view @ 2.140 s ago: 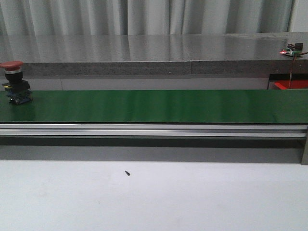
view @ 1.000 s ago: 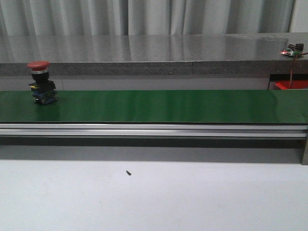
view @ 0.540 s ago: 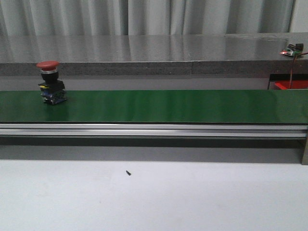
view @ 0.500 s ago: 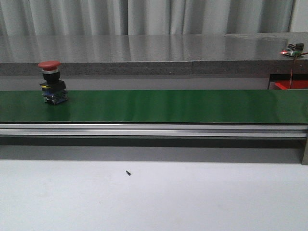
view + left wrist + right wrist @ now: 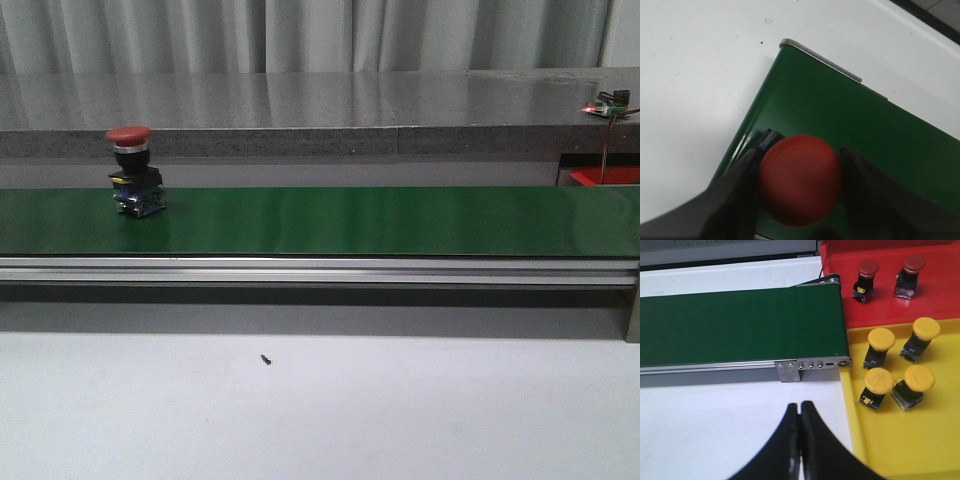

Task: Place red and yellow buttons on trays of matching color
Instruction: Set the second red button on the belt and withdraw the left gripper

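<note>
The green belt had carried the red button rightward from its left end, so I judged the pick was now due. The red tray and yellow tray waited past the belt's far end, already holding buttons. From above, my left fingers were closed on the sides of the button's cap. My right fingers were pressed together over the bench.

Green belt, small dark screw on table.

Only the red button interrupts the belt.
</note>
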